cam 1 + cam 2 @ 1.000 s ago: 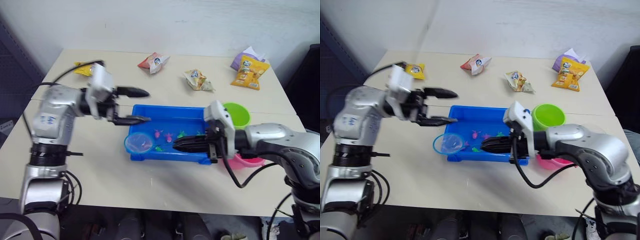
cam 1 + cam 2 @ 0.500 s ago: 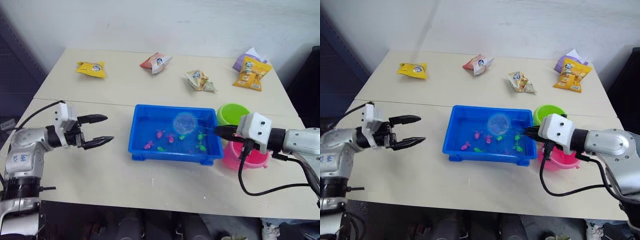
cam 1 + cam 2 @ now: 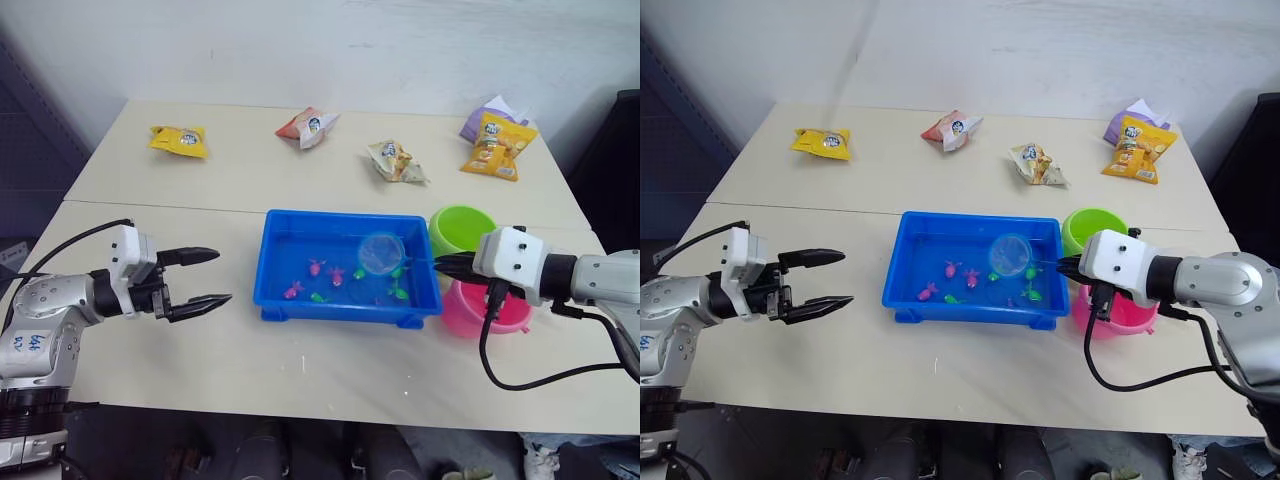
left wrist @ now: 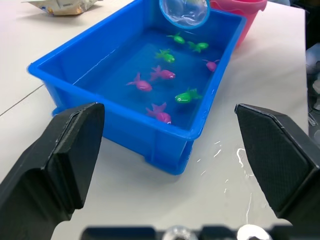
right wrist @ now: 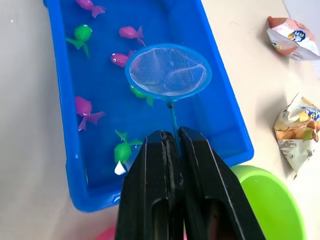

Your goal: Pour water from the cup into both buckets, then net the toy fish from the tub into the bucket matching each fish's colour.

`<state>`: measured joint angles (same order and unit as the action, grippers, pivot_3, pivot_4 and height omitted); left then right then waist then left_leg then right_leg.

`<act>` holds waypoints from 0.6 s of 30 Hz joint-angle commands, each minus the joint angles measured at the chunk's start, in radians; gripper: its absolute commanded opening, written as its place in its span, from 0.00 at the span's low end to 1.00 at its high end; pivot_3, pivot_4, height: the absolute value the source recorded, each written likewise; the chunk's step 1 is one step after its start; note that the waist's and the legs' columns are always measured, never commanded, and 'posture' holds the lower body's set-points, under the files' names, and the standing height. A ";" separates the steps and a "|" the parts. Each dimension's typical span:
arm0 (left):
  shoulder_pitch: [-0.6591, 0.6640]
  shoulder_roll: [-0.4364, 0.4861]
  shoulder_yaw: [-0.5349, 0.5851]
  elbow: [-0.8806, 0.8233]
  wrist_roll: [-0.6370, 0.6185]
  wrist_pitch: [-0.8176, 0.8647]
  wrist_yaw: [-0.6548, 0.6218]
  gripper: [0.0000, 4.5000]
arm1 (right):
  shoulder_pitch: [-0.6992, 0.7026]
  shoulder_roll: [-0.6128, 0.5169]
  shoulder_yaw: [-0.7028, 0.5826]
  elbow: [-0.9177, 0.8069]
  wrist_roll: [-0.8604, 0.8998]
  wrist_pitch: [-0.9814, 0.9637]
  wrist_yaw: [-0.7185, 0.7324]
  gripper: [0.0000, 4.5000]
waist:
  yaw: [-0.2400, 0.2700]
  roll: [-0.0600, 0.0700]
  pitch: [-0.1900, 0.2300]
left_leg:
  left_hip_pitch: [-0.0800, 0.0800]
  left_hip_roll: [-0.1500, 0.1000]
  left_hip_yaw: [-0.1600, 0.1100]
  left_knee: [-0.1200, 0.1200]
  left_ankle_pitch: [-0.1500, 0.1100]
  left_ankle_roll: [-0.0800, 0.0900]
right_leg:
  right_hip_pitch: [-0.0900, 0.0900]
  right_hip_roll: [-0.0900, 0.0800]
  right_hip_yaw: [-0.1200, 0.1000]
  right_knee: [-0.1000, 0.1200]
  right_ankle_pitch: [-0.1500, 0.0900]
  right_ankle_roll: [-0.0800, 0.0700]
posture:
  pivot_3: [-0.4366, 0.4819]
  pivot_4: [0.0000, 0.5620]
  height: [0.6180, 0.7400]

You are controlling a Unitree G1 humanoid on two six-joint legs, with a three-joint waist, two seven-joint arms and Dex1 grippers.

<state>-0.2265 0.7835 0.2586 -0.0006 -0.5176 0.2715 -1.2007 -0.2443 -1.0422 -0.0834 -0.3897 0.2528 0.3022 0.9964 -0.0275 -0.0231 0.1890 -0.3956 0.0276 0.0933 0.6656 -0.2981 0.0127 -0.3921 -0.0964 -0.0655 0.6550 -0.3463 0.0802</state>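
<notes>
Left of the tub (image 3: 345,309), my left gripper (image 3: 208,278) hovers over bare tabletop, its black fingers spread wide with nothing between them, tips aimed at the tub's short wall.

Tub: bright blue moulded plastic, rectangular, wide rim, long axis across the table; water in it. Toy fish lie on its floor, magenta ones (image 4: 142,84) toward its left and middle, green ones (image 4: 188,95) more toward its right end.

Net (image 5: 167,70): light blue round hoop with fine pale mesh, held over the tub's right half, above the fish. Its thin blue handle runs straight back from the hoop, along the tub's long axis, into my right gripper (image 5: 171,145), whose fingers are pressed together on it.

Right of the tub stand the lime green bucket (image 3: 462,228) and the pink bucket (image 3: 472,310), smooth round plastic.

Judgement: fish lie below and left of the hoop, so the right arm does the dipping.
</notes>
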 commanded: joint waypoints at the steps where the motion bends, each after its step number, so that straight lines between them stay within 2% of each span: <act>1: -0.009 -0.023 0.031 -0.024 -0.013 -0.047 0.032 1.00 | 0.011 -0.057 -0.010 0.018 -0.061 -0.073 0.040 0.00 | 0.001 0.000 0.000 | 0.000 0.000 0.000 0.000 0.000 0.000 | 0.000 0.000 0.000 0.000 0.000 0.000 | 0.48 0.27 0.98; 5: -0.002 -0.024 0.003 -0.033 -0.025 -0.019 0.017 1.00 | -0.025 -0.085 0.053 0.101 -0.145 -0.213 0.087 0.00 | -0.001 0.000 0.000 | 0.002 0.000 0.001 0.000 0.000 0.000 | 0.001 0.000 0.001 0.000 0.000 0.000 | 0.48 0.27 0.98; 14: -0.050 -0.043 -0.083 -0.064 -0.031 0.047 0.006 1.00 | -0.168 -0.051 0.214 0.288 -0.293 -0.465 0.151 0.00 | 0.000 0.000 0.000 | 0.004 0.000 0.004 -0.001 0.000 0.000 | 0.001 0.000 0.003 0.001 0.000 0.000 | 0.48 0.27 0.98; 18: -0.078 -0.034 -0.114 -0.068 -0.022 0.071 -0.012 1.00 | -0.231 -0.073 0.280 0.344 -0.386 -0.605 0.196 0.00 | -0.001 0.000 0.000 | 0.004 0.000 0.004 0.000 0.000 0.000 | 0.001 0.000 0.003 0.001 0.000 0.000 | 0.48 0.27 0.98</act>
<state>-0.2865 0.7378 0.1495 -0.0350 -0.5242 0.3341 -1.2003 -0.4470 -1.0965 0.1997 -0.0526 -0.1127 -0.2620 1.1734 -0.0286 -0.0230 0.1891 -0.3911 0.0273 0.0977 0.6653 -0.2979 0.0123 -0.3910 -0.0960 -0.0626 0.6564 -0.3465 0.0800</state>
